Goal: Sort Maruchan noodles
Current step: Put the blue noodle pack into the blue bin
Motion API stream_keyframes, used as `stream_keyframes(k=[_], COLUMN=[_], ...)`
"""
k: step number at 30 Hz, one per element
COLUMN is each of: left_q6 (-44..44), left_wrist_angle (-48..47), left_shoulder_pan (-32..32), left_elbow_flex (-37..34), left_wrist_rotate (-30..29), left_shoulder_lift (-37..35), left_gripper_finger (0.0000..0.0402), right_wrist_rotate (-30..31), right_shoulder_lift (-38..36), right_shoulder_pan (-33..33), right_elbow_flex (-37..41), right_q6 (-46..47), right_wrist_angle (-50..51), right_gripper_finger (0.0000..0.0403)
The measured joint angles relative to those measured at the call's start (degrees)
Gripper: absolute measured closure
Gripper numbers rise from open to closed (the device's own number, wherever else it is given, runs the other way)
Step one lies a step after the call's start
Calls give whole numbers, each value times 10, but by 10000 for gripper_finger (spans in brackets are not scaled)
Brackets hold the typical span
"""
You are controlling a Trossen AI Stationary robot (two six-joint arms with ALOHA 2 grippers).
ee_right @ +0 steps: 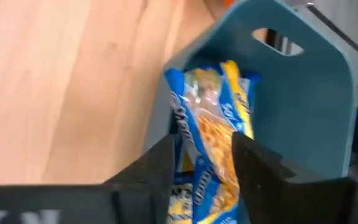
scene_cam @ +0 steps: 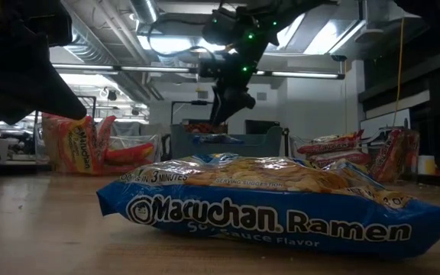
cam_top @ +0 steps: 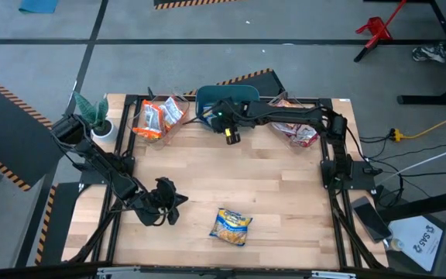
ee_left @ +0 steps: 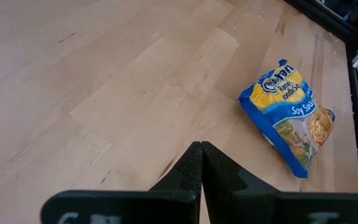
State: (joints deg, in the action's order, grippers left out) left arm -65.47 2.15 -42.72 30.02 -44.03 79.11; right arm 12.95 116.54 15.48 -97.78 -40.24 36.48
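Note:
One blue Maruchan packet point(cam_top: 232, 226) point(scene_cam: 281, 206) point(ee_left: 291, 118) lies flat on the wood near the table's near edge. My left gripper point(cam_top: 181, 200) point(ee_left: 201, 148) is shut and empty, low over the table just left of that packet. My right gripper point(cam_top: 231, 136) point(scene_cam: 224, 114) point(ee_right: 201, 143) is open and hovers over the teal bin point(cam_top: 227, 94) point(ee_right: 303, 93) at the far edge. A second blue packet point(ee_right: 213, 118) point(scene_cam: 216, 140) rests in the bin, seen between the fingers. In the low view there is a gap between the gripper and this packet.
A clear container of orange packets point(cam_top: 159, 118) point(scene_cam: 82, 145) stands left of the bin, and one of dark red packets point(cam_top: 299, 128) point(scene_cam: 357, 153) stands right of it. A small plant point(cam_top: 91, 112) sits at the far left corner. Bare wood fills the table's middle.

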Motion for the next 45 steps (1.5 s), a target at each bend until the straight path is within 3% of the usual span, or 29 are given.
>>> stream_keyframes(k=[11,18,28,33,45], left_q6=[0,0,0,0,-3], left_wrist_angle=[-3,-15,-23,-23,-27], left_shoulder_pan=[1,3,18,20,19], left_elbow_flex=[0,0,0,0,0], left_wrist_rotate=[-3,-4,-4,0,0], left_shoulder_lift=[0,0,0,0,0], left_gripper_finger=[401,401,401,401,401], right_wrist_rotate=[-9,23,1,46,-55], right_shoulder_lift=[39,63,63,58,54], right_shoulder_pan=[5,4,17,18,26], right_elbow_flex=[0,0,0,-2,-45], right_q6=[10,-9,-10,-7,65], right_wrist_angle=[-6,-71,-139,-167,-10], right_gripper_finger=[397,386,399,400,398])
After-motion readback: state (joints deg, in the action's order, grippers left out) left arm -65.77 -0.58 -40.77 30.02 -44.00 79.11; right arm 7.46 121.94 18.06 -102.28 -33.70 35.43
